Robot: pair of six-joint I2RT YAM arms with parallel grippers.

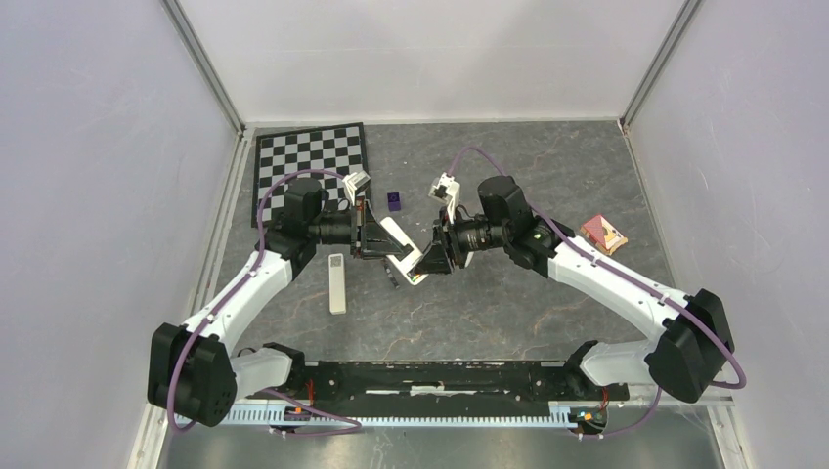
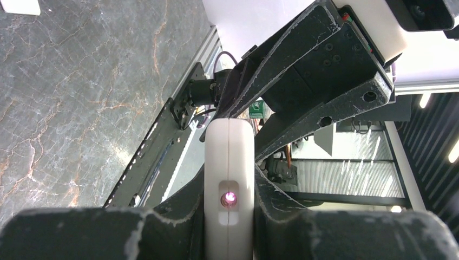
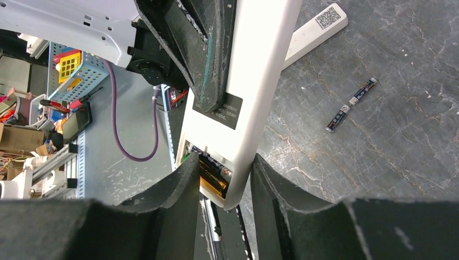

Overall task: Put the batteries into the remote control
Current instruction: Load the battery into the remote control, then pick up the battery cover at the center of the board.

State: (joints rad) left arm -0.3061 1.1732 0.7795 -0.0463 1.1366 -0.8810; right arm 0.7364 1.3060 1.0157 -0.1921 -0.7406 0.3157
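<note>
Left claw [image 2: 229,216] grips the white remote and right claw [image 3: 224,181] opens at its battery slot, at the top view's middle. The batteries [image 3: 352,104] lie end to end on the table [image 3: 389,162], right side of the right wrist view. A gold-black cell [image 3: 212,180] shows in the remote's open slot.

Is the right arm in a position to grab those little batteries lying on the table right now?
Probably not yet. The right gripper is opening at the remote control, still well above the table. The batteries themselves lie in the open on the table, nothing over them.
</note>
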